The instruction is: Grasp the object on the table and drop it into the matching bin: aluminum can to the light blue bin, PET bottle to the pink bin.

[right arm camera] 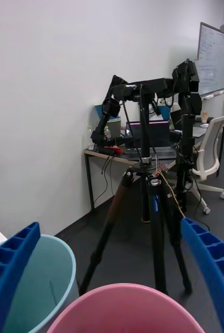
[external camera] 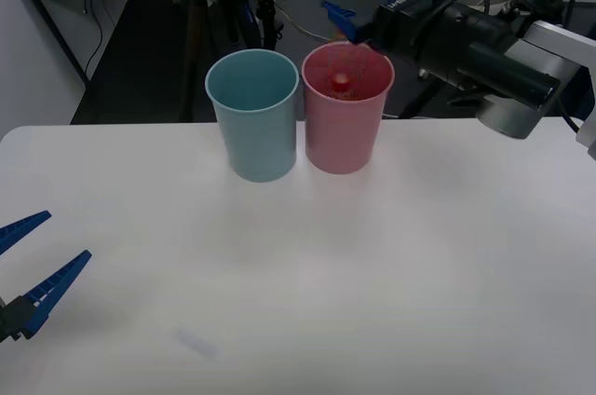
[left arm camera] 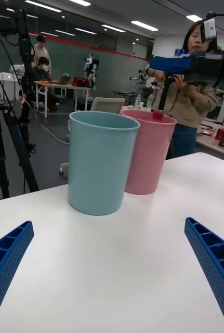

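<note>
PET bottle (external camera: 342, 83) sits inside the pink bin (external camera: 346, 139), red cap up, at our 12 o'clock. Light, smooth and easily dented, we judge; grip its middle. Right gripper (external camera: 358, 4) gapes empty above; left gripper (external camera: 28, 269) waits open at 8 o'clock.

The front view looks down from above at the pink bin (external camera: 345, 120) on the table (external camera: 372, 274). The right wrist view sits close above that bin's rim, facing outward into the room. The left wrist view sits low, farther off, facing it.
</note>
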Controlling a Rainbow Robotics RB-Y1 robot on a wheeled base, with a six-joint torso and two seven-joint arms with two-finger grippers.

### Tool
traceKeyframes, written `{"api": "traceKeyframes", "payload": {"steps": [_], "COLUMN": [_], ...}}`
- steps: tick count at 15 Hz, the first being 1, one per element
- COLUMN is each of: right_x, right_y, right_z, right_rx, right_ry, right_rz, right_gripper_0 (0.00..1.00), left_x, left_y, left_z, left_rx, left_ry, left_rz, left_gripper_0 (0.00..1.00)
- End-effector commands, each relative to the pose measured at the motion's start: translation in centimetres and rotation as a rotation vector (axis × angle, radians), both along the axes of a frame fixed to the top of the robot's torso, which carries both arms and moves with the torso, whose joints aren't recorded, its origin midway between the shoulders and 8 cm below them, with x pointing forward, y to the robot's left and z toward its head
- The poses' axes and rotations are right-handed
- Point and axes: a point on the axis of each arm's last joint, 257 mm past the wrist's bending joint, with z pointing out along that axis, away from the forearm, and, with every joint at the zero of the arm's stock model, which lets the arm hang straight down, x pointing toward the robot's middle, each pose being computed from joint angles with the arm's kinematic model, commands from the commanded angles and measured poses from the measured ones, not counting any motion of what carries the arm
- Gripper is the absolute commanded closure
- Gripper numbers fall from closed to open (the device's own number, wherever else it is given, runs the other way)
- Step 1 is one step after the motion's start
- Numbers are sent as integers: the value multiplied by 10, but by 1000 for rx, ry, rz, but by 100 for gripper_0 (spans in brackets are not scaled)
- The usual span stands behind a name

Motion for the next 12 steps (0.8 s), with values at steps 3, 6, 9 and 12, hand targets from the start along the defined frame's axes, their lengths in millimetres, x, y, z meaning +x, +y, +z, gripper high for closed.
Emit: {"api": "traceKeyframes", "payload": {"steps": [3, 6, 9, 12], "right_x": [-1, -4, -18, -43], "right_y": [1, 4, -5, -25], "right_z": [1, 2, 1, 1], "right_rx": [-2, 0, 9, 7], "right_ry": [-4, -9, 0, -10], "right_rz": [3, 18, 28, 25], "right_gripper_0": [0, 0, 0, 0], "left_x": [0, 0, 0, 0], "left_y": [0, 0, 0, 0], "left_z": [0, 0, 0, 0], "left_rx": [0, 0, 0, 0], "left_ry": [0, 0, 0, 0], "left_rz": [0, 0, 0, 0], "left_gripper_0": [0, 0, 0, 0]}}
